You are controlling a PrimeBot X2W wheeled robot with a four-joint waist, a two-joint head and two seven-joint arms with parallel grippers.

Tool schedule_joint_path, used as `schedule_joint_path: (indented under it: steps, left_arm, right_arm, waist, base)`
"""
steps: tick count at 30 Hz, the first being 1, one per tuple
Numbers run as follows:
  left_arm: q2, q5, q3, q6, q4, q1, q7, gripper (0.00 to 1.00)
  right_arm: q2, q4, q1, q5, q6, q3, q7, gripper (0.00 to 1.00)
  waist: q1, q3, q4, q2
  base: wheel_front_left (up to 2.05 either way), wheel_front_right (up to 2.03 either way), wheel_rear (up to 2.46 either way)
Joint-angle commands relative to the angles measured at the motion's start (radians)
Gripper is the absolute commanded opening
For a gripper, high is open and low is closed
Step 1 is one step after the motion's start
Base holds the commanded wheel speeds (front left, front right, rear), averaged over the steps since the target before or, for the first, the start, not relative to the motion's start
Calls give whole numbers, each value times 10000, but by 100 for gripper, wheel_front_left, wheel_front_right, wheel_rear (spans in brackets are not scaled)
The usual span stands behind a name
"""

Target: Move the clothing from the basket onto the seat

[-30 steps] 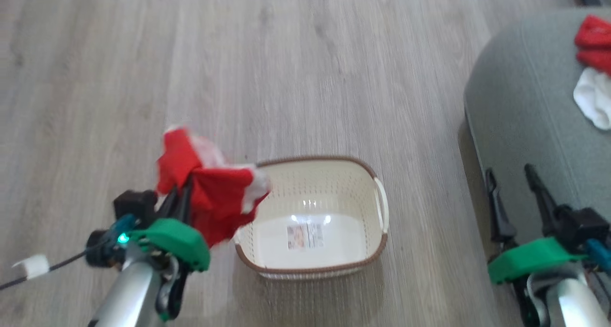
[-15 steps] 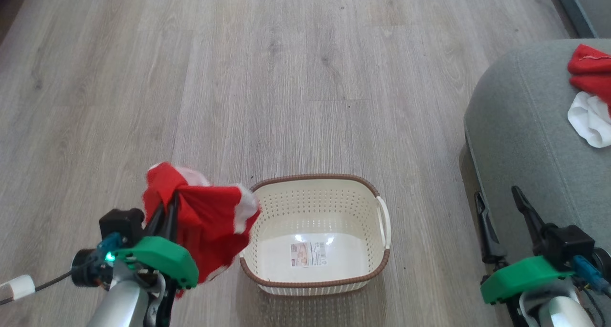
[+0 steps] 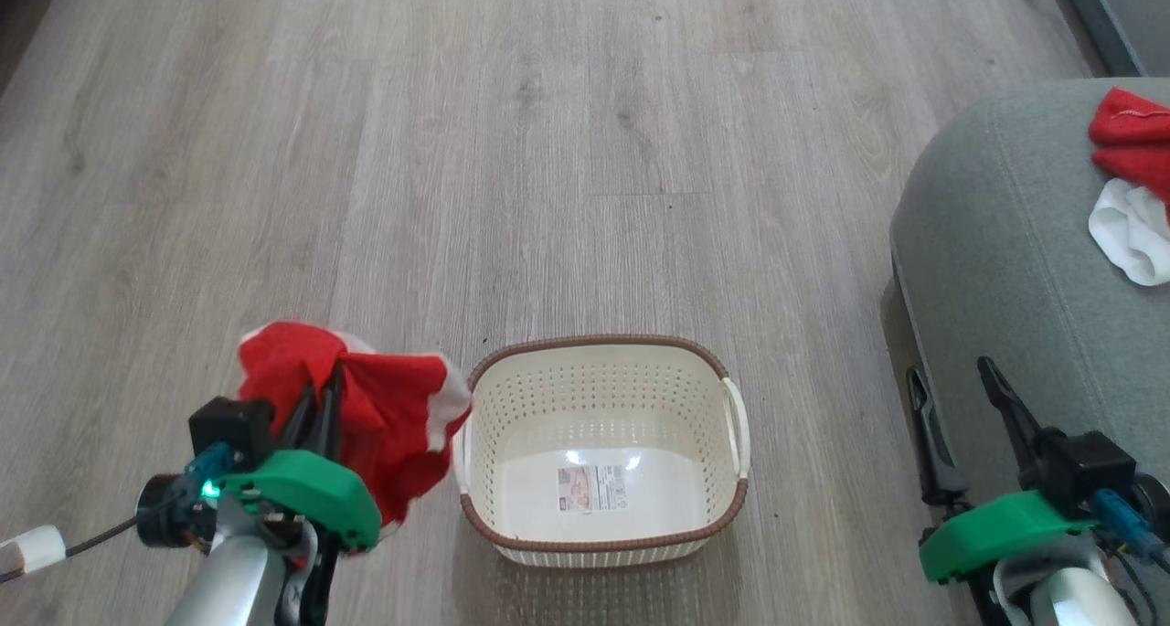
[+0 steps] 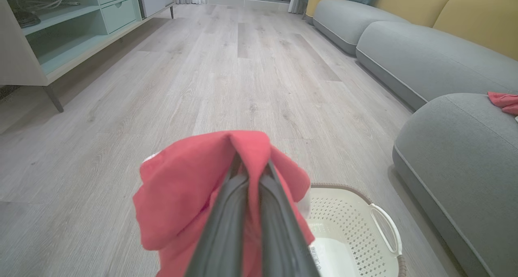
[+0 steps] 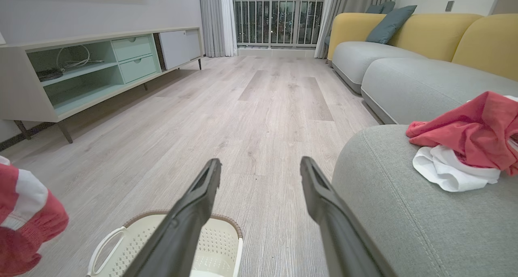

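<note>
Well, left gripper [image 3: 324, 384]: its two dark fingers are pinched together on a red garment [image 3: 402, 416], held up off the floor just left of the basket.
Red garment: bunched and draped over both fingers, with a white band on the side nearest the basket rim. In the left wrist view [image 4: 190, 188] it folds right over the tips of the left gripper [image 4: 251, 168]. In the right wrist view [image 5: 24, 212] it hangs at the left edge, red with a white stripe.
Basket [image 3: 603, 370]: upright on the floor, cream with a brown rim, its pale bottom in full sight with a label [image 3: 596, 487] on it. One white handle faces the seat.
Right gripper [image 3: 951, 370]: fingers spread wide with floor and a bit of the basket between them in its own view [image 5: 261, 163]. It hangs at the seat's near rounded corner, apart from the basket.
Seat [image 3: 1005, 242]: a big grey-green cushion to the right of the basket, near it but not touching.
Second garment [image 3: 1129, 132]: red and crumpled, lying on the seat. From the right wrist [image 5: 469, 131] it lies partly over a white cloth [image 5: 445, 172].
Floor [image 3: 548, 151]: pale grey wood planks.
Room: a low pale-green cabinet [image 5: 81, 75] along the far left, and yellow sofa backs [image 5: 485, 42] behind the cushions.
</note>
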Motion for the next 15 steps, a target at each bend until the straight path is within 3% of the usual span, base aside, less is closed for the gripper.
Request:
schedule_joint_path:
  steps: [1, 15]
  left_arm:
    - [288, -101, 353, 66, -375, -247, -57, 0]
    - [239, -130, 124, -2, -415, -324, -63, 0]
  right_arm:
    - [-143, -281, -267, -29, -2, 220, -38, 100]
    - [-212, -389, -385, -110, -2, 493, -38, 100]
  waist:
    - [1, 2, -14, -1]
    - [1, 10, -93, -1]
  base:
    - [0, 0, 0]
    - [0, 0, 0]
